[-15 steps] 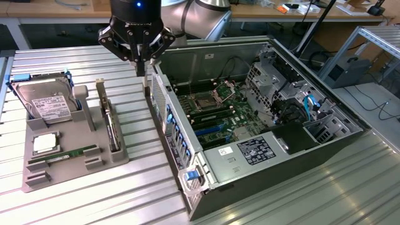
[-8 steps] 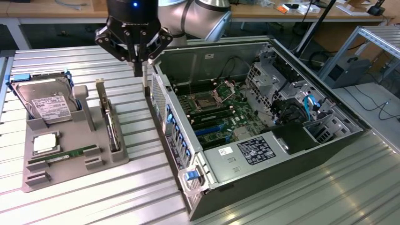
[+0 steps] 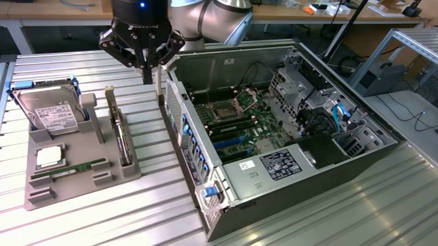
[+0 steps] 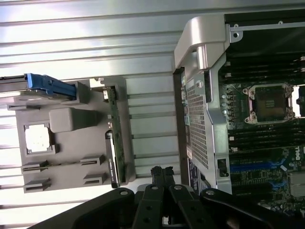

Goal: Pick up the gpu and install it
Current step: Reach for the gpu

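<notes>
The gripper [image 3: 147, 77] hangs with fingers closed on nothing, over the gap between the grey holder [image 3: 75, 154] and the computer case [image 3: 179, 110]. The gpu [image 3: 122, 137] stands on edge in the holder's slot nearest the case, on the exterior view's right; a clean pick probably needs the fingers opened and squared to the card's top edge

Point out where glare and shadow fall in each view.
Exterior view: the table gleams; the computer case is dark around its black shroud. Wrist view: glare whitens the table's ridges and washes out the chip on the grey tray.
</notes>
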You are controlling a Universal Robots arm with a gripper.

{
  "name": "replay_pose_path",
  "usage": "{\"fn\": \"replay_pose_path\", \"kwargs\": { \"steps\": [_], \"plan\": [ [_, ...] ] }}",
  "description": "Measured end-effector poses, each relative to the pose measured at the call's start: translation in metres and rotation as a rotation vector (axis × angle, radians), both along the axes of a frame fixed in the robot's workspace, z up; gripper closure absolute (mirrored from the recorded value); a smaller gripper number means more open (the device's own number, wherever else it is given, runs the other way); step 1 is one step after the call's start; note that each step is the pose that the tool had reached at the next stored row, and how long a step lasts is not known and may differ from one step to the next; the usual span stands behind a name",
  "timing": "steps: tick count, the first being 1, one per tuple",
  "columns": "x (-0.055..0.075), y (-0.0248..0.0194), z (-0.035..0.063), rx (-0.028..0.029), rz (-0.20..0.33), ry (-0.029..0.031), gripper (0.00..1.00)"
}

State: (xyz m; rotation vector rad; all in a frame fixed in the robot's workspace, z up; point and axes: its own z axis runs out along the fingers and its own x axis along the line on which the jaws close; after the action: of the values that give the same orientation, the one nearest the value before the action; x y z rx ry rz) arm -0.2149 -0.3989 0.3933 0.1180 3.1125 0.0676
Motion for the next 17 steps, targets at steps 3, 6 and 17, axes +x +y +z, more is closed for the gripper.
{"fn": "replay_pose_path", "kwargs": {
  "steps": [3,6,17],
  "plan": [
    [-0.004,0.0,0.0,0.0,0.0,0.0,0.89],
    [-0.008,0.0,0.0,0.0,0.0,0.0,0.89],
    [-0.028,0.0,0.0,0.0,0.0,0.0,0.89]
  ]
}}
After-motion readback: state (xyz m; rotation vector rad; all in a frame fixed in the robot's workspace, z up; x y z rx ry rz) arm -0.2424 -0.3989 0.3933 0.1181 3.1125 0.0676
